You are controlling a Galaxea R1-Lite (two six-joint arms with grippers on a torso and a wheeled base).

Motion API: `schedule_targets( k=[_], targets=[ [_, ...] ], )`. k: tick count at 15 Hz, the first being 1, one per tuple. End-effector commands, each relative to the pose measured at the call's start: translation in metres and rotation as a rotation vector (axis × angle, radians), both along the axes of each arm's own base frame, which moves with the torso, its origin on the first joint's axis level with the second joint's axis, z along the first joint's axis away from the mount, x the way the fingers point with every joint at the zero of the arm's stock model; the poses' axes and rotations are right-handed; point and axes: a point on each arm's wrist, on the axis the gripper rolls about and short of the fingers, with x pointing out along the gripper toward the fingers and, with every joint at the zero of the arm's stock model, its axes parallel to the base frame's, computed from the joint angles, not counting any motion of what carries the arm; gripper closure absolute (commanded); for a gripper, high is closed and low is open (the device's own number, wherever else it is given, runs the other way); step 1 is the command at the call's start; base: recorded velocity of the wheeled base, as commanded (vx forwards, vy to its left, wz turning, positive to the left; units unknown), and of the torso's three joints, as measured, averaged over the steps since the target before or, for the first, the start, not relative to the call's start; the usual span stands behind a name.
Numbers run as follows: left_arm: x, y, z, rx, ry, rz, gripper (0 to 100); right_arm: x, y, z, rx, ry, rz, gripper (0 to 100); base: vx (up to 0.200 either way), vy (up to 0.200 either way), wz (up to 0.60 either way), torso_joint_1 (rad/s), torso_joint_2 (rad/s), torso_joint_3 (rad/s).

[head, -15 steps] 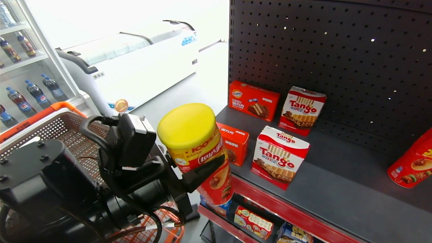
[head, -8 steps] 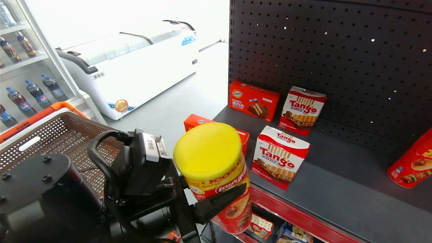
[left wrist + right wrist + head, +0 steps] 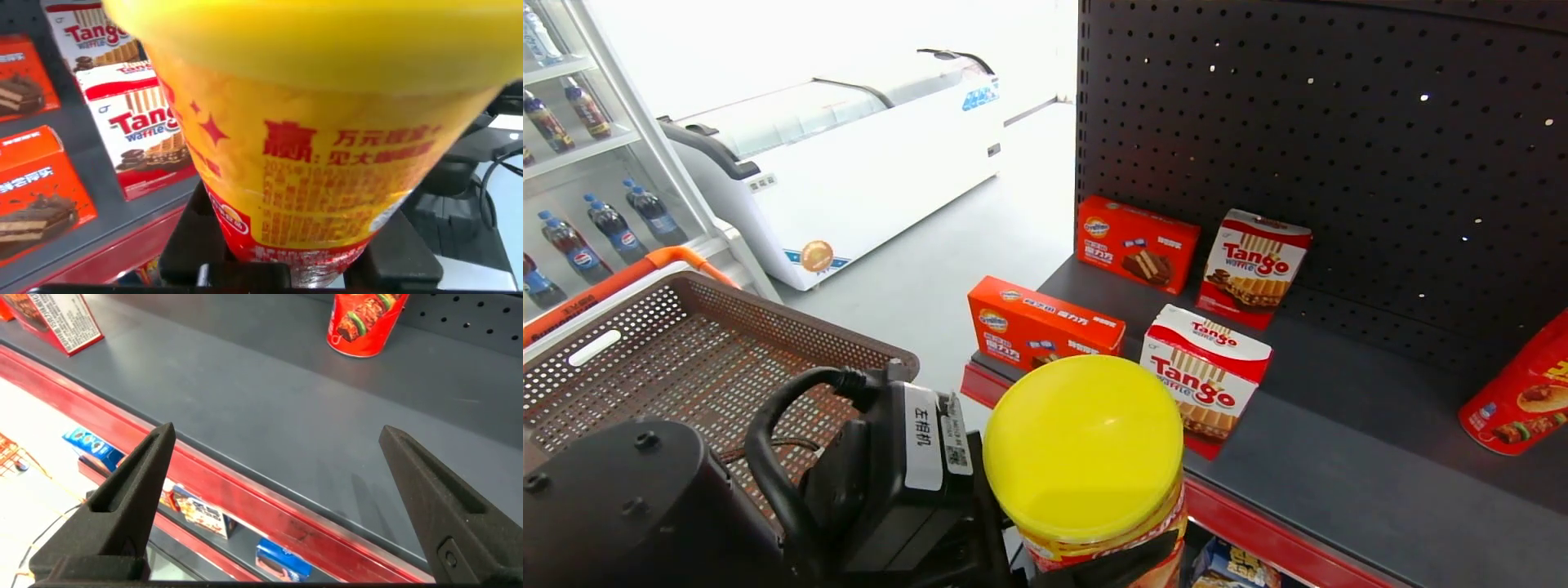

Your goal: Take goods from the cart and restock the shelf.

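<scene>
A chip can (image 3: pixel 1085 457) with a yellow lid and a red and yellow body stands upright in my left gripper (image 3: pixel 1094 565), which is shut on its lower body. It hangs just in front of the grey shelf (image 3: pixel 1339 465), near the front edge and close to the front wafer box (image 3: pixel 1205 376). The left wrist view has the can (image 3: pixel 327 155) up close, with the dark fingers (image 3: pixel 396 253) either side. The brown cart basket (image 3: pixel 686 351) lies to the left. My right gripper (image 3: pixel 286 498) stands open over the shelf's red front edge (image 3: pixel 245 486).
On the shelf stand two orange boxes (image 3: pixel 1045 327) (image 3: pixel 1137 243), a second wafer box (image 3: pixel 1252 265) at the back, and a red can (image 3: pixel 1523 392) at the far right. Bare shelf lies between the wafer boxes and that red can (image 3: pixel 364 322). More goods sit on the lower shelf (image 3: pixel 196 514).
My left arm has carried the chip can to the right and nearer the camera, from beside the cart to the shelf's front edge. The front orange box is now uncovered.
</scene>
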Motion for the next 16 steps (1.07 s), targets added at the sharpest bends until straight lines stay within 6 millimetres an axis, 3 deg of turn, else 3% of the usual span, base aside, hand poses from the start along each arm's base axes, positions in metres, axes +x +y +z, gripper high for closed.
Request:
schedule_targets(
  k=[1, 4, 16],
  targets=[
    [0.0002, -0.0026, -0.0024, 0.008, 0.005, -0.007, 100, 0.0, 0.0, -0.0001, -0.002, 0.001, 0.0, 0, 0.0, 0.0, 0.0, 0.0, 0.0, 0.0],
    [-0.0049, -0.0075, -0.0076, 0.026, 0.017, -0.05, 100, 0.0, 0.0, 0.0001, 0.0, 0.0, 0.0, 0, 0.0, 0.0, 0.0, 0.0, 0.0, 0.0],
    [-0.0003, -0.0087, -0.0087, 0.03, 0.019, -0.048, 100, 0.0, 0.0, 0.0001, -0.002, 0.0, 0.0, 0, 0.0, 0.0, -0.6, 0.001, 0.0, 0.002]
  ],
)
